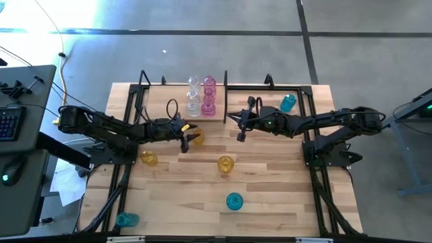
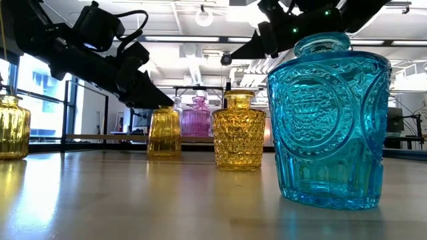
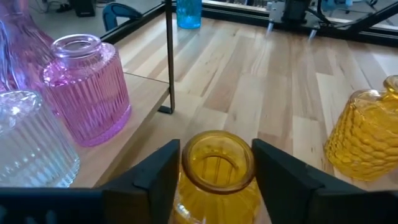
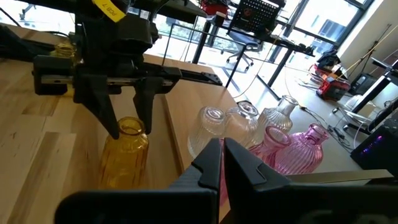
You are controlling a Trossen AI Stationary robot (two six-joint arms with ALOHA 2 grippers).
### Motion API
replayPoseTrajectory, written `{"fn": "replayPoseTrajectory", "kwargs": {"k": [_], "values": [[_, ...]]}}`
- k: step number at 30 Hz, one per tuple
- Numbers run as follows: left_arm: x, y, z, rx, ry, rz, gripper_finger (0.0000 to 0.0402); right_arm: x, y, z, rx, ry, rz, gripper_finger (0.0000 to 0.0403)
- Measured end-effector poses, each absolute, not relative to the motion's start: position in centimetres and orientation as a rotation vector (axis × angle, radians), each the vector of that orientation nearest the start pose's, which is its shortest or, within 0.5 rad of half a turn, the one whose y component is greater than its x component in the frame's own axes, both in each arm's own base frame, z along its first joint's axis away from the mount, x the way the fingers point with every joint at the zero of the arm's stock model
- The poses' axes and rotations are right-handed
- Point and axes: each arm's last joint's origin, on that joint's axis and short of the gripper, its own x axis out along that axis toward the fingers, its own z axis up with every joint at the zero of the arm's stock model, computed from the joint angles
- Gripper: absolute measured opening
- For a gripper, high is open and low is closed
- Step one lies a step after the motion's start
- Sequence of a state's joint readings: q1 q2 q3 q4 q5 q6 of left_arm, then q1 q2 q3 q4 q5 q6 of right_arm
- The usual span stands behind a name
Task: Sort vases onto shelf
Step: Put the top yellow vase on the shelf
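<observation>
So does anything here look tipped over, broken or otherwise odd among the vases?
Nothing looks tipped or broken. One teal vase sits at the table's near left corner, close to the edge, far from the shelf. The left gripper straddles the neck of an amber vase that stands upright beside the shelf.

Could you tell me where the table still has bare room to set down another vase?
The widest bare patch is the front right of the table, right of the teal vase. Another lies between that vase and the teal vase at the front left corner. It is crowded by the shelf, where the left gripper straddles an amber vase.
</observation>
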State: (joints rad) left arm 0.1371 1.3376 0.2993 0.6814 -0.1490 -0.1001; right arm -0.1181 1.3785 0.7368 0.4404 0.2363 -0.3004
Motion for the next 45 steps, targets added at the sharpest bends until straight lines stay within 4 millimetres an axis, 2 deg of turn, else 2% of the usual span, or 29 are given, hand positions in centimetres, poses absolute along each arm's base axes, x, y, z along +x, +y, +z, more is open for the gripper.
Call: {"fn": "replayPoseTrajectory", "kwargs": {"k": [3, 9, 14, 23, 30, 36, 42, 45], "values": [[22.3, 3.5, 14.6, -0.096, 0.343, 0.304, 0.0148, 29.3, -4.2, 24.5, -0.32, 0.259, -0.319, 0.0], [22.2, 3.5, 14.9, -0.097, 0.331, 0.311, 0.0147, 29.3, -4.2, 24.5, -0.323, 0.26, -0.318, 0.0], [21.7, 3.5, 16.2, -0.115, 0.278, 0.32, 0.0147, 29.3, -4.2, 24.4, -0.324, 0.269, -0.317, 0.0], [18.6, 4.1, 20.3, -0.2, 0.154, 0.412, 0.0147, 29.3, -4.2, 24.3, -0.324, 0.274, -0.316, 0.0], [17.1, 4.8, 25.8, -0.096, 0.151, 0.521, 0.0147, 29.2, -4.2, 24.3, -0.324, 0.277, -0.315, 0.0], [16.0, 6.8, 29.1, -0.042, 0.228, 0.782, 0.0147, 29.2, -4.2, 24.3, -0.324, 0.28, -0.315, 0.0], [14.9, 9.5, 28.9, -0.078, 0.275, 0.943, 0.0147, 29.2, -4.2, 24.2, -0.325, 0.29, -0.313, 0.0], [14.9, 11.2, 28.2, -0.115, 0.307, 0.964, 0.0147, 29.2, -4.2, 24.2, -0.325, 0.29, -0.313, 0.0]]}}
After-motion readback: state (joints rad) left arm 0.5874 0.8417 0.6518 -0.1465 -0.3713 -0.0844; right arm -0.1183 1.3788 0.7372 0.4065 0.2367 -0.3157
